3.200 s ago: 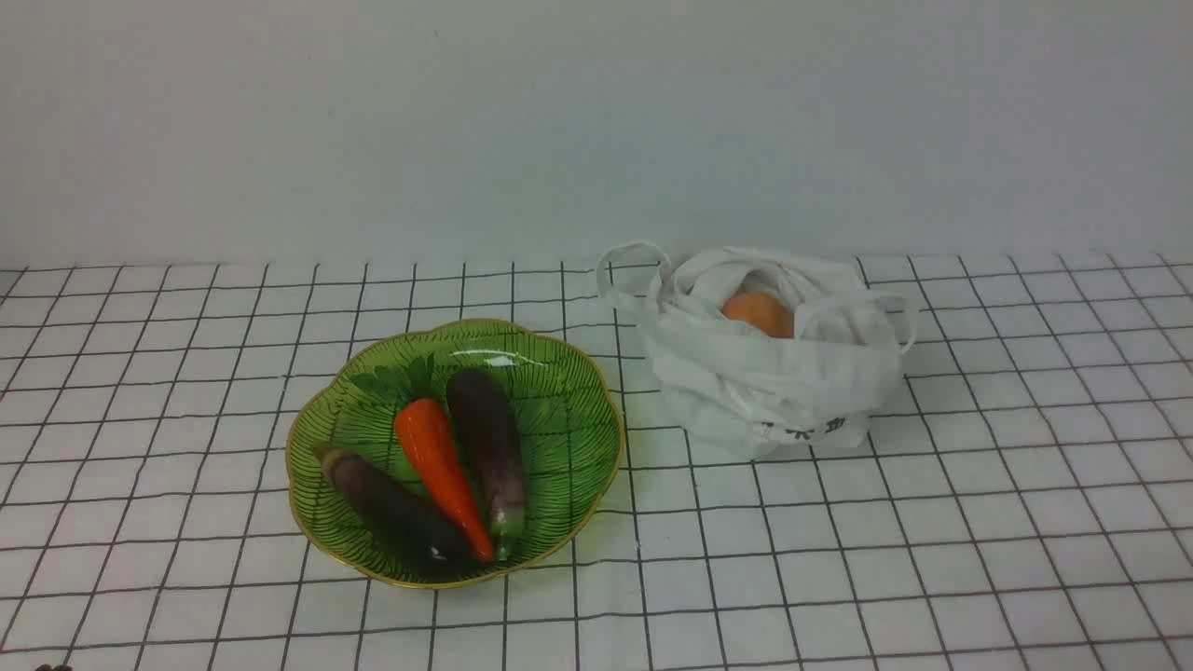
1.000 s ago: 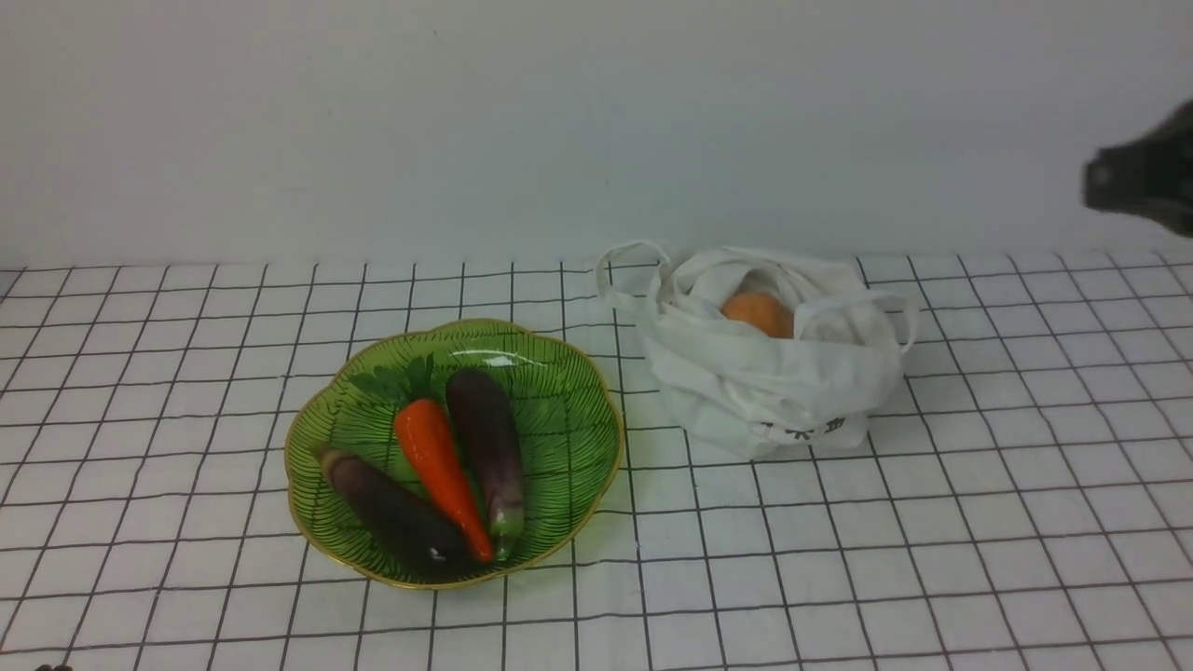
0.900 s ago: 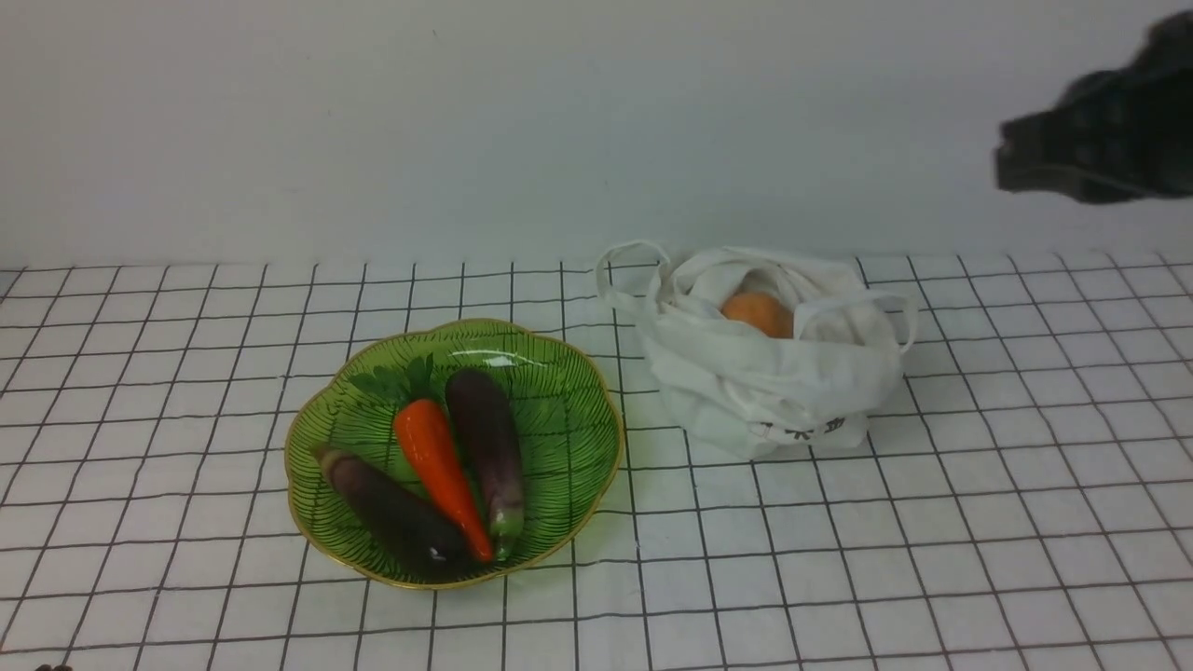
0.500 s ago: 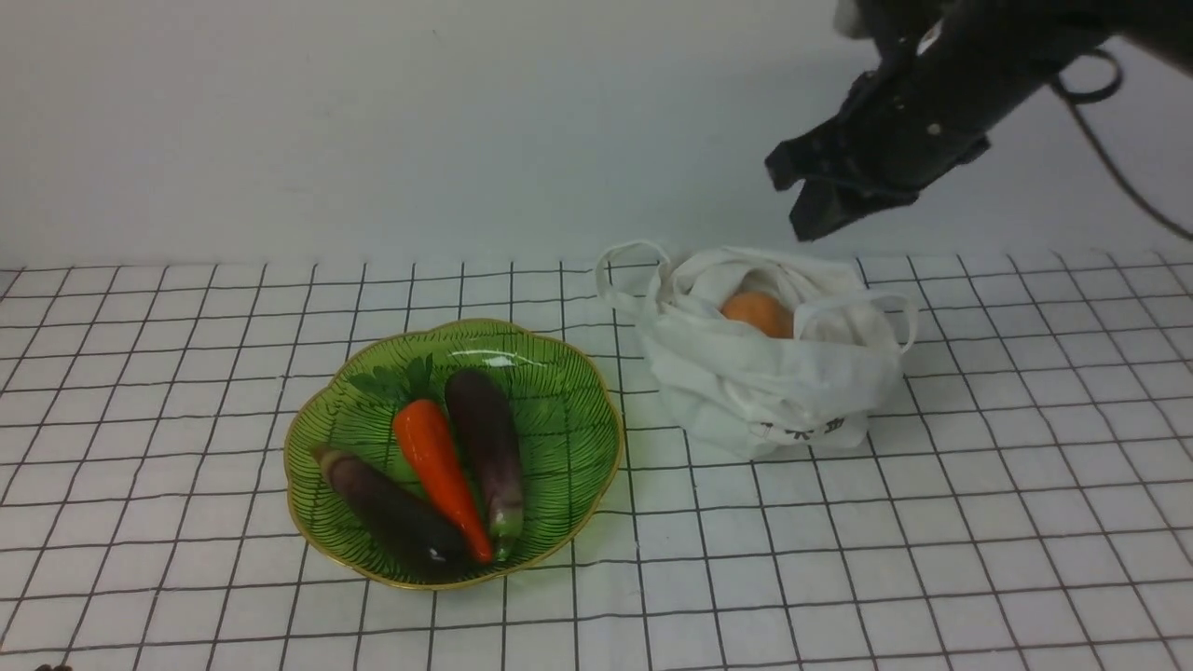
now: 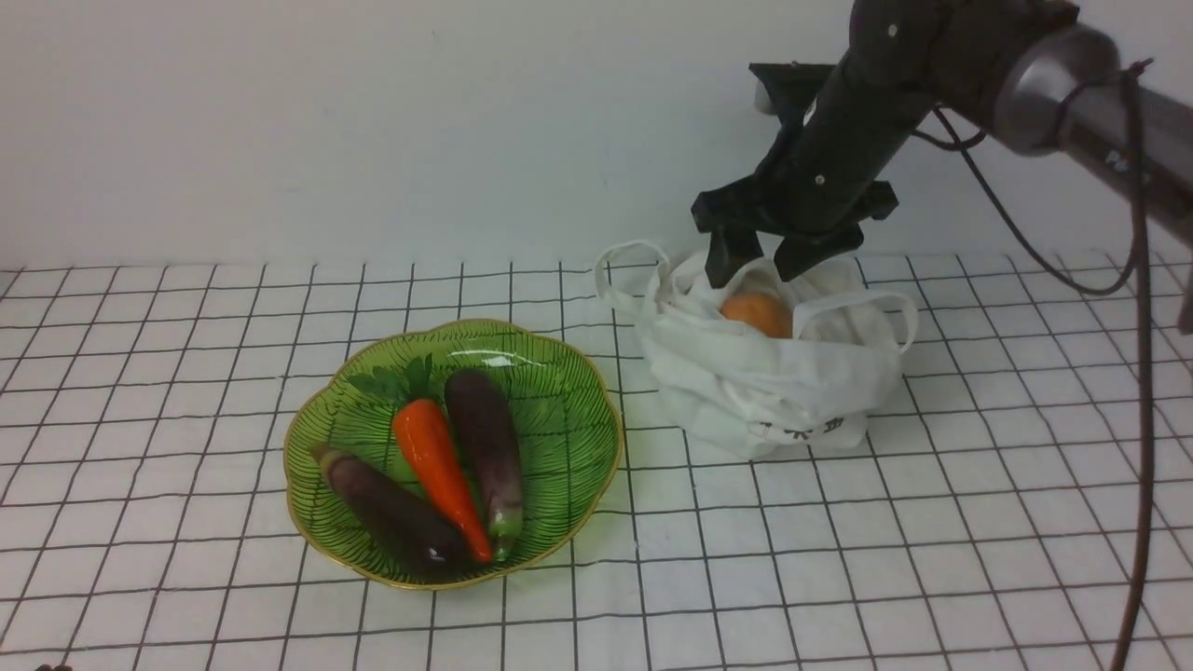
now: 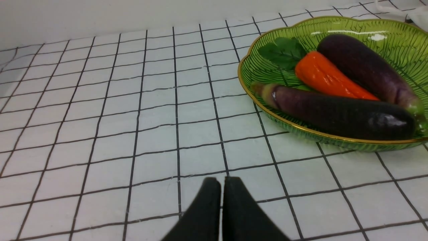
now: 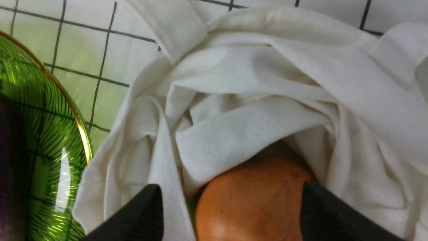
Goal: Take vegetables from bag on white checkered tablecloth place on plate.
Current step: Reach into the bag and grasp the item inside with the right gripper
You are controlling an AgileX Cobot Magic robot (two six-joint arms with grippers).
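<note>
The tan-orange potato sits in the open mouth of the white cloth bag on the checkered tablecloth. My right gripper is open just above the bag's mouth, one finger on each side of the potato, not closed on it. The bag folds around the potato. The green plate lies left of the bag. My left gripper is shut and empty over the tablecloth, apart from the plate; it does not show in the front view.
An orange carrot and two dark purple eggplants lie in the plate. A black cable hangs from the right arm at the right edge. A pale wall stands behind the table.
My right arm has swung in from the upper right and come down to the bag's mouth, its open fingers now around the potato. The bag, plate and vegetables have not moved.
</note>
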